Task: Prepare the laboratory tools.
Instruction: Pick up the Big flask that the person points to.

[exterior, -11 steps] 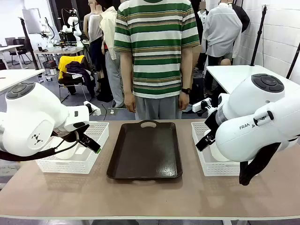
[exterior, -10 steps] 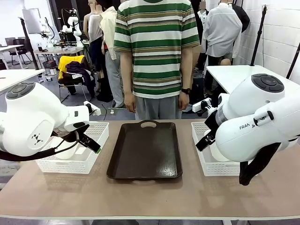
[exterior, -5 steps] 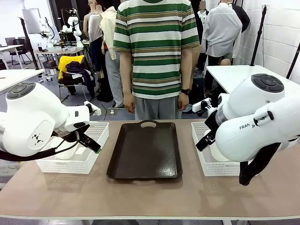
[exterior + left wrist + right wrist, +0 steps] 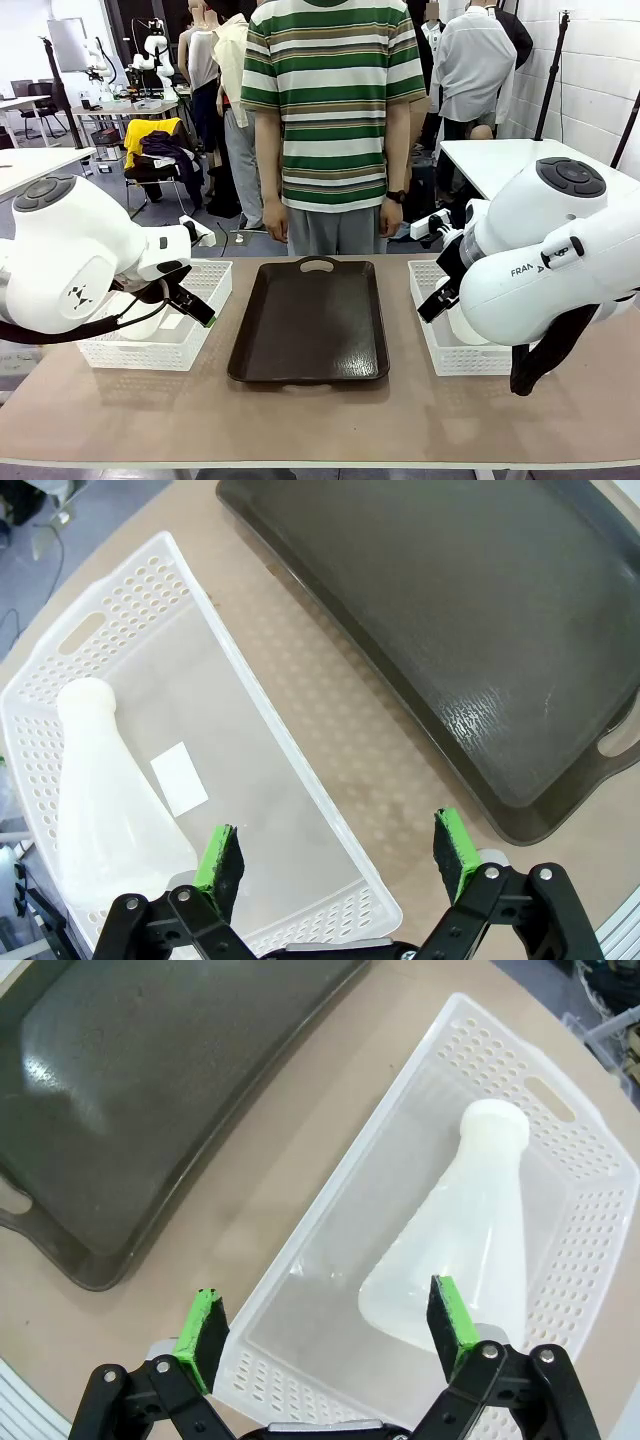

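A milky-white conical flask [image 4: 105, 805] lies on its side in a white lattice basket [image 4: 255, 710], seen in the left wrist view. My left gripper [image 4: 338, 855] hangs open above that basket's near wall, with the flask off beside one finger. A second flask [image 4: 460, 1235] lies in the other white basket [image 4: 590, 1210] in the right wrist view. My right gripper [image 4: 325, 1325] is open over that basket's near edge, apart from the flask. In the front view both arms hover above the baskets [image 4: 160, 335] [image 4: 455, 350], and the right flask [image 4: 462, 330] shows partly under the arm.
A dark brown tray [image 4: 310, 320] lies between the baskets in the middle of the table. A person in a green striped shirt [image 4: 335, 110] stands at the far side, hands down. Bare tabletop [image 4: 300, 420] runs along the front edge.
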Tool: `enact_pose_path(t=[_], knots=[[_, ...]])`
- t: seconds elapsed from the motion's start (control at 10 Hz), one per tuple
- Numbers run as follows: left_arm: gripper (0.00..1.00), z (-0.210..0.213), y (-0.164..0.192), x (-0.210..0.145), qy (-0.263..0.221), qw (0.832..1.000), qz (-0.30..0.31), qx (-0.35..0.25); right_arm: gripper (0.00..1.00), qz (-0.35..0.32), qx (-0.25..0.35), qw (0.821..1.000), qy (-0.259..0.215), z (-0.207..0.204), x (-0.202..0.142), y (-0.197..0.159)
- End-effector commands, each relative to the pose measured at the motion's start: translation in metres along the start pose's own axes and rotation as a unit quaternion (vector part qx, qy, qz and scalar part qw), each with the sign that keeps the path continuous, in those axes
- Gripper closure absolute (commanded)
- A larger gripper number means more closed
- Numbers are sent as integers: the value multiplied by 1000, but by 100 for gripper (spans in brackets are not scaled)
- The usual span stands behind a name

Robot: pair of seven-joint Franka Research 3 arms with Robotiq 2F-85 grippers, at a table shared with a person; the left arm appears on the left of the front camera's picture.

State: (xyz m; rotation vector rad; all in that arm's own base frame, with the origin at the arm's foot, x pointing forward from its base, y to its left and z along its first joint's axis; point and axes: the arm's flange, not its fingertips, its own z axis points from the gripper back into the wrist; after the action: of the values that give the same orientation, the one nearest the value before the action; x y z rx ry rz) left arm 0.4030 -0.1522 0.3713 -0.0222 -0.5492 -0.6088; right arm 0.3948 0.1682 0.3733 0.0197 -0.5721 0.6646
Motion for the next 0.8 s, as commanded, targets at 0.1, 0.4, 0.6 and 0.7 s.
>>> enact_pose_path(t=[0.1,0.4,0.6,0.7], knots=[[0,0,0,0,0,1000,0,0,0,0,0,1000,0,0,0,0],[0,40,21,4,-26,999,19,-26,0,-25,75,996,-28,43,-12,-24],[0,68,50,-1,-35,993,47,-103,0,-43,112,992,-48,80,-21,-45],[0,78,68,-7,-34,986,65,-148,0,-50,132,989,-54,93,-25,-56]])
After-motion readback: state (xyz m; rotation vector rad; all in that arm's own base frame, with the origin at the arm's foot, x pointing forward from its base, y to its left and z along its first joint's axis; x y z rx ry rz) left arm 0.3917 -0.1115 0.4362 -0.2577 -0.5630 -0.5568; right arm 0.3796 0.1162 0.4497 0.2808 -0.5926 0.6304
